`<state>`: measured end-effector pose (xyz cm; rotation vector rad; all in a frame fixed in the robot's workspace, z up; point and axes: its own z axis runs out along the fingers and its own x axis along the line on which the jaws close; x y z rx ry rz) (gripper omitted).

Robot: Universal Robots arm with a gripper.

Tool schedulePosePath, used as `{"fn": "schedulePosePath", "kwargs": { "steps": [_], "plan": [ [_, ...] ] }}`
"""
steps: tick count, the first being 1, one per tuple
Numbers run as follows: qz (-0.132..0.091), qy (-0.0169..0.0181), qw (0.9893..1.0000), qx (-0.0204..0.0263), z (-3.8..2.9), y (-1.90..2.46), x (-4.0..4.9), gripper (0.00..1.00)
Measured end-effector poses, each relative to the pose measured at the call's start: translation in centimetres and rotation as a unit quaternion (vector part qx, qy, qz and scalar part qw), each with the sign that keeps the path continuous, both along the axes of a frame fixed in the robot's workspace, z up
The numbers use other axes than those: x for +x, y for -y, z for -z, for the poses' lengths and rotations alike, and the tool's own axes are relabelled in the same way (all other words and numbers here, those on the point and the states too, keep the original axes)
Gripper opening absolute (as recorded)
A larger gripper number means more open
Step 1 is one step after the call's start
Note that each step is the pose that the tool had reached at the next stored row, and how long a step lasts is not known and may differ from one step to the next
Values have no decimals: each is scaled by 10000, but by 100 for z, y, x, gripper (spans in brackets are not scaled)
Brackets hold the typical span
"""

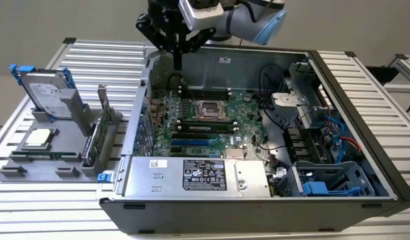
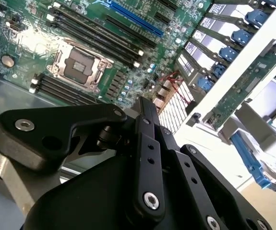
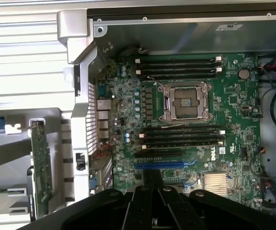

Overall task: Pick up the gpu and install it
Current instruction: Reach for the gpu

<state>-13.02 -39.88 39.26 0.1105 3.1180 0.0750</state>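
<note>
One black claw hangs from the arm above the back edge of an open dark-grey computer case, over the green motherboard. Its fingers seem pressed together with nothing between them, though their tips are hard to make out.

The gpu, a flat green circuit card with a silver metal end bracket, stands on edge in a grey moulded holder outside the case, at the exterior view's left. It is just beside the case wall and well apart from the claw. In both wrist views it shows as a green board seen at a slant.

A silver hard drive with blue rails stands upright in the same holder.

Case and holder both sit on a table of ribbed silver metal slats. Behind it rises a plain grey-beige wall.
</note>
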Motion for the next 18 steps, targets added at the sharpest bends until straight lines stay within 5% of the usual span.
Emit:
{"fn": "schedulePosePath", "kwargs": {
  "steps": [18],
  "plan": [
    [0,0,10000,0,0,0,-295,0]
  ]
}}
